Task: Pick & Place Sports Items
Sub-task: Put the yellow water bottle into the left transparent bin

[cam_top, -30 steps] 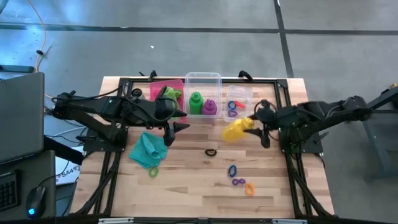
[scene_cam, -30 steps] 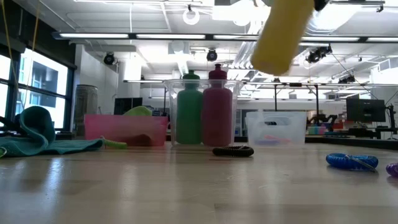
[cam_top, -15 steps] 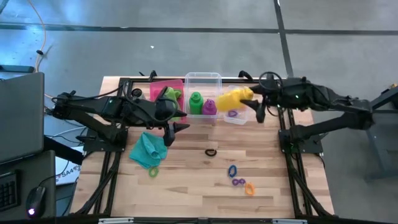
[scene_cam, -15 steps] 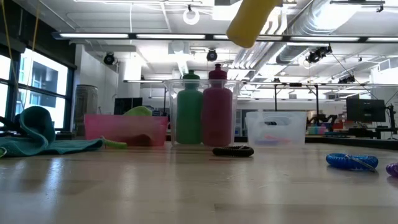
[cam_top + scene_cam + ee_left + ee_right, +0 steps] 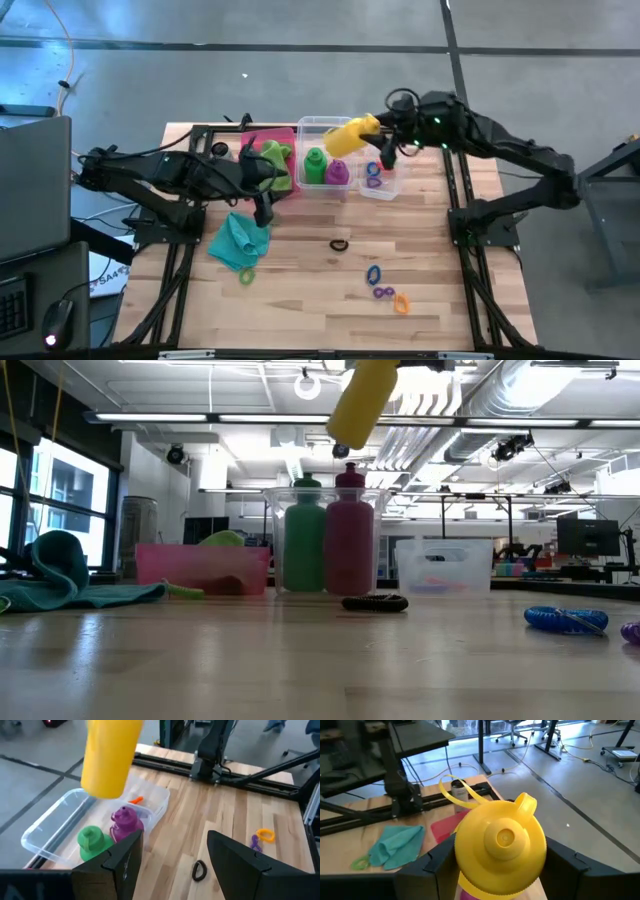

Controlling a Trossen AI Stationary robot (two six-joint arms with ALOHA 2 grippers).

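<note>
Yellow bottle carried over the clear bin at the surface's far edge

The right gripper (image 5: 372, 138) pinches the yellow bottle (image 5: 349, 136) between its fingers, holding it tilted in the air, long axis slanting toward the clear bin (image 5: 326, 127) where the green bottle (image 5: 315, 163) and purple bottle (image 5: 338, 170) stand upright just below. The left gripper (image 5: 262, 193) moves near the teal cloth (image 5: 238, 240), fingers spread and holding nothing.
</note>
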